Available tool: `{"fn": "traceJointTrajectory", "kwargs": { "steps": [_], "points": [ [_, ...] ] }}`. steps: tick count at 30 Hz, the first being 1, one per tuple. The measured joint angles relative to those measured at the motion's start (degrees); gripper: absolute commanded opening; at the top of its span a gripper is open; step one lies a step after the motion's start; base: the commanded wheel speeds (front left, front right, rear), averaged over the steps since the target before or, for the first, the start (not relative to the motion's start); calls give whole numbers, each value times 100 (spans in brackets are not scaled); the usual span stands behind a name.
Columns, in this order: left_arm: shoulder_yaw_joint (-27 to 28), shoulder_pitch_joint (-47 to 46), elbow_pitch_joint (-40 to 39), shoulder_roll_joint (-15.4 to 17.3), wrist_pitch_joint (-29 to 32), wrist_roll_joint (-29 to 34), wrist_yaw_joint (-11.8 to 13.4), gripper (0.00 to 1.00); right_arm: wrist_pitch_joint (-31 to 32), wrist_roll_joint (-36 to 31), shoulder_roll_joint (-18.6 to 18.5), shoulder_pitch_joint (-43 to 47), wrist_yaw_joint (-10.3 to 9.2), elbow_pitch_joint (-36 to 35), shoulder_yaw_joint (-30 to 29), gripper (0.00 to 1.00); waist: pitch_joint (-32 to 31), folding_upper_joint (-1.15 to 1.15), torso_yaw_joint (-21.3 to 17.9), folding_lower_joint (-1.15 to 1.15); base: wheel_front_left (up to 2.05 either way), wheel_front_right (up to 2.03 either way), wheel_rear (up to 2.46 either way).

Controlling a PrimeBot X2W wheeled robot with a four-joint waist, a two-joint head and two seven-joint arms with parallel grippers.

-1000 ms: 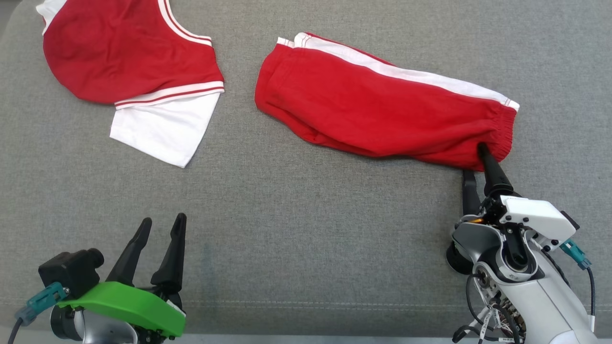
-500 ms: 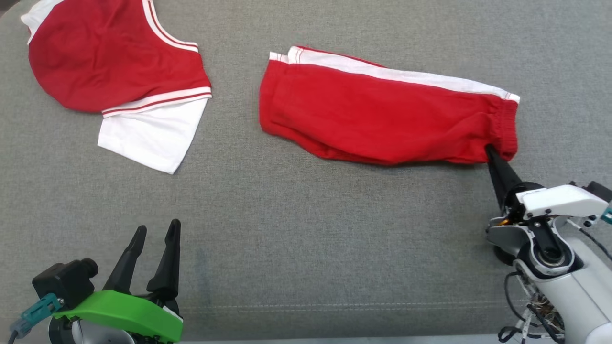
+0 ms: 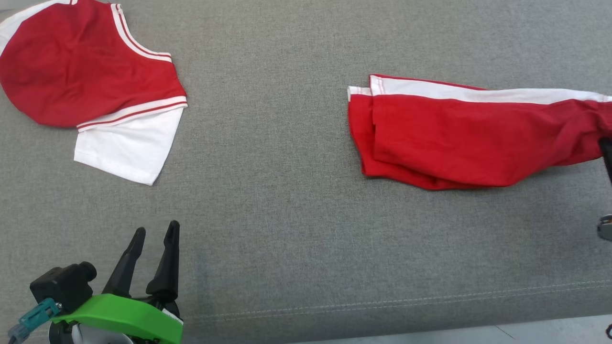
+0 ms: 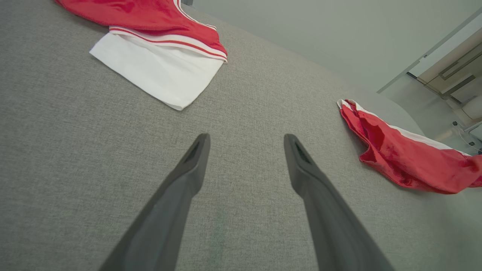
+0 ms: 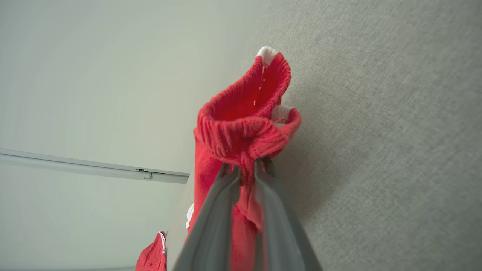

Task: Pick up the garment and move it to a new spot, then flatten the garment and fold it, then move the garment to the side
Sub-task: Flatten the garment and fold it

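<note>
The garment is a pair of red shorts [image 3: 459, 138] with a white side stripe, lying stretched across the right half of the grey cushion [image 3: 287, 215]. At the head view's right edge, my right gripper [image 3: 607, 148] meets the waistband end. In the right wrist view, that right gripper [image 5: 246, 169] is shut on the bunched elastic waistband of the shorts [image 5: 241, 128], lifting that end off the fabric. My left gripper [image 3: 156, 229] sits open at the lower left, well away from the shorts [image 4: 406, 162]; nothing lies between the fingers of the left gripper [image 4: 246, 141].
A red and white shirt [image 3: 81, 81] lies folded at the far left, with its white part [image 4: 158, 67] ahead of my left gripper. The cushion's front seam and a strip of pale floor [image 3: 550, 332] run along the bottom right.
My right gripper has pulled the shorts to the right by the waistband and has gone almost out of the head view. The head view itself has shifted a little. The left gripper stays put.
</note>
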Motion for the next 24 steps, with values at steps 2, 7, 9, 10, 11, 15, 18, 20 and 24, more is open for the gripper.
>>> {"fn": "traceJointTrajectory", "kwargs": {
  "steps": [2, 7, 9, 10, 11, 15, 18, 20, 24],
  "points": [
    [-11, 0, 11, -42, 1, 0, 0, 100, 34, -270, -242, -5, -1, -24, 47, 0, -19, 0, -8, 0, 0, 0, 0],
    [-145, -3, 32, -138, 33, -1, 0, 100, 222, -733, -565, -173, -2, -479, 304, 0, -62, 0, 16, 0, 0, 0, 0],
    [-208, -16, 57, -178, 55, -1, 0, 100, 355, -933, -581, -332, -1, -779, 483, 0, -80, 0, 54, 0, 0, 0, 0],
    [-226, -16, 66, -204, 62, -1, 0, 100, 425, -1024, -594, -393, -2, -921, 593, 0, -88, 0, 79, 0, 0, 0, 0],
    [-246, -21, 76, -232, 76, -1, 0, 100, 493, -1125, -608, -441, -3, -1061, 701, 0, -95, 0, 108, 0, 0, 0, 0],
    [-342, -31, 114, -294, 76, -2, -1, 100, 767, -1378, -626, -583, -157, -1444, 1027, 0, -121, 0, 250, 0, 0, 0, 0],
    [-407, -64, 153, -342, 75, -2, -9, 100, 1003, -1519, -644, -651, -370, -1606, 1261, 0, -137, 0, 388, 0, 0, 0, 0],
    [-427, -133, 183, -383, 75, -2, -15, 100, 1123, -1585, -651, -662, -528, -1661, 1361, 0, -143, 0, 494, 0, 0, 0, 0],
    [-465, -227, 265, -483, 65, -12, -58, 100, 1243, -1657, -650, -665, -826, -1663, 1474, 0, -145, 0, 728, 0, 0, 0, 0]
  ]
}}
